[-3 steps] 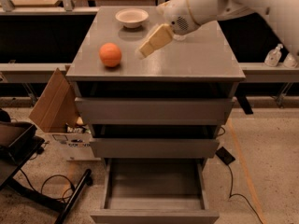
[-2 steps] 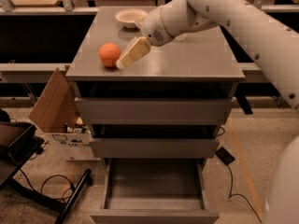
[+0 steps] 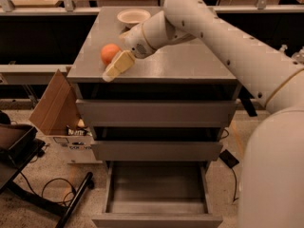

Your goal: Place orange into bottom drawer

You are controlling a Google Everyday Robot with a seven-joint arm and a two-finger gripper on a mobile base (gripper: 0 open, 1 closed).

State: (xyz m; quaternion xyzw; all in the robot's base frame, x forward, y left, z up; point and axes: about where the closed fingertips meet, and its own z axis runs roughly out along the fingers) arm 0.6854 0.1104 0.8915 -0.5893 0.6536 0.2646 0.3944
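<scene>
Reaching for the orange (image 3: 109,53), to judge by the layout: not yet picked up, not yet near the bottom drawer (image 3: 156,188). Orange sitting on the cabinet top (image 3: 190,63), toward the front left corner, well short of the cream bowl (image 3: 133,17) at the back. Gripper (image 3: 118,66) low over that same corner, angled down and to the left, just beside the orange on its right and front side, possibly touching it; contact impossible to confirm from this angle. Spread wide, not narrowed or closed on anything. Nothing lifted, as far as can be seen; orange apparently resting on the surface. Bottom drawer pulled out below the two shut ones, grey tray bare and ready to receive. Next move, as a judgement: settle the gripper squarely around the orange instead of alongside it, close gently on a round, smooth thing liable to roll, then lift clear of the top's front edge. After that, a long descent past the two upper drawer fronts and forward over the open tray before release. Risk worth noting: a nudge from the side could send the orange off the left or front edge toward the cardboard box (image 3: 54,103) and cables on the floor. Little margin there, with the fruit so near the corner.
</scene>
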